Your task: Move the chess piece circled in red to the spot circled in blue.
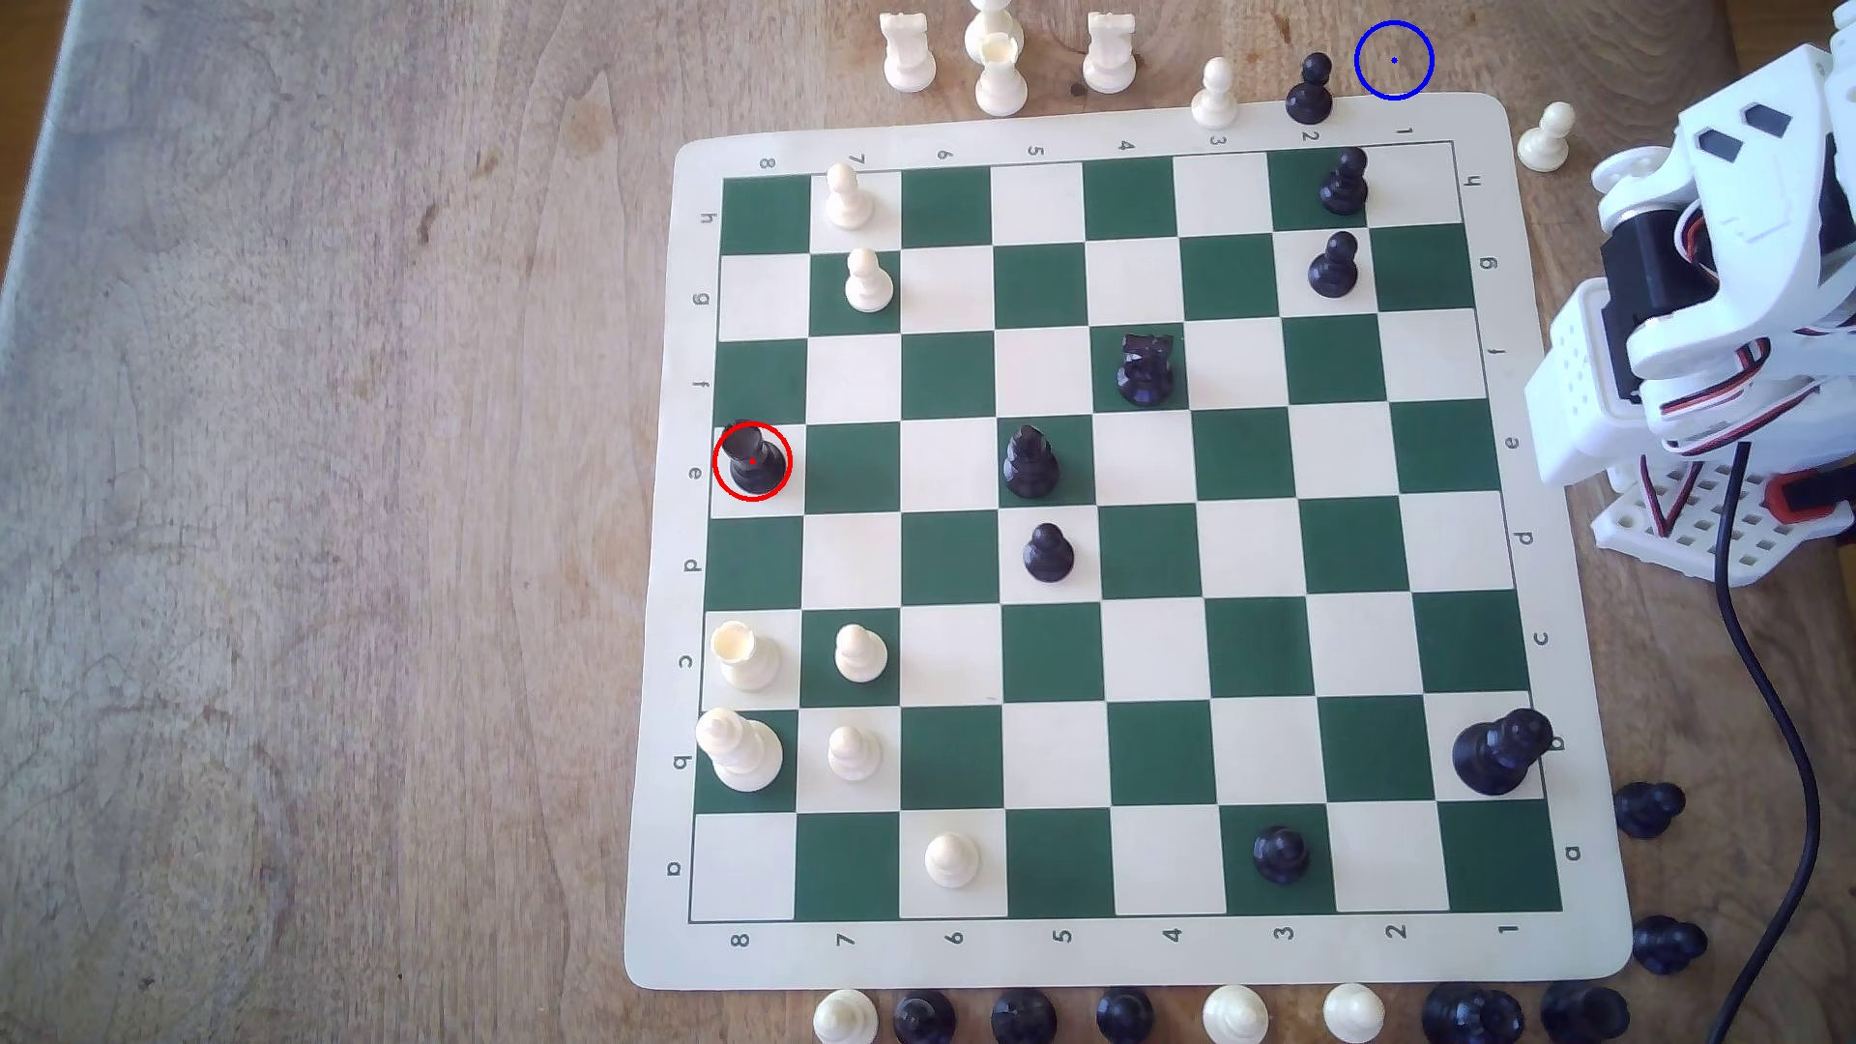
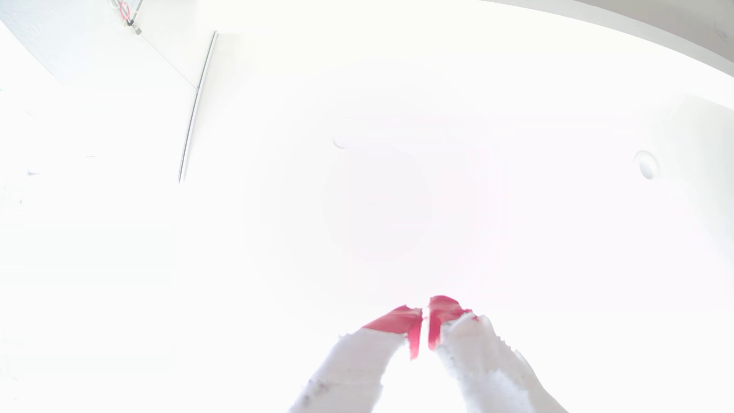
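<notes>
Chess piece [image 1: 752, 464], black, ringed red on the board's edge square.
Likely light, rigid, smooth: grip the narrow waist above the base; gripper [image 2: 425, 313] nearly together, empty.

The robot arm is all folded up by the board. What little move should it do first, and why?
Probably unfold and reach across the board toward the red-ringed chess piece, opening its hand on the way. The arm sits folded at the exterior view's right edge, the piece stands on the far left column, and the red fingertips are nearly touching with nothing between them.
</notes>
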`<action>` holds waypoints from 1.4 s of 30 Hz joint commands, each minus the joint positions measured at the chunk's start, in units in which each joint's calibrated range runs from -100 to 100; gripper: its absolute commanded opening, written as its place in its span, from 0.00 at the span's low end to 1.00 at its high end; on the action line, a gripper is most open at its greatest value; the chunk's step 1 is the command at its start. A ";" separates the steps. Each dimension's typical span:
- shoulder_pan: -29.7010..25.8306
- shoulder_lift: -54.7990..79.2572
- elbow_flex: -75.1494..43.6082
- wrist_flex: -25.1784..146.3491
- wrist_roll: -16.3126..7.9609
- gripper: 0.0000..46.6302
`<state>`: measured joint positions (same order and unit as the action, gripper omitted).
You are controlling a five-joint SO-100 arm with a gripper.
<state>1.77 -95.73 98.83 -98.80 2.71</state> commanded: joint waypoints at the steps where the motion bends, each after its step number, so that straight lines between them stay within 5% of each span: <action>1: 0.46 -0.11 1.08 1.10 0.10 0.00; 10: 0.22 -0.11 -2.09 27.96 0.10 0.00; 20: 2.02 -0.11 -15.87 86.77 -0.29 0.00; 31: 3.90 2.09 -23.85 114.37 -0.44 0.00; 39: 2.57 19.84 -37.18 128.45 -0.49 0.00; 42: 1.01 25.95 -42.98 130.91 -0.10 0.09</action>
<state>4.13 -75.70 66.20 29.40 2.22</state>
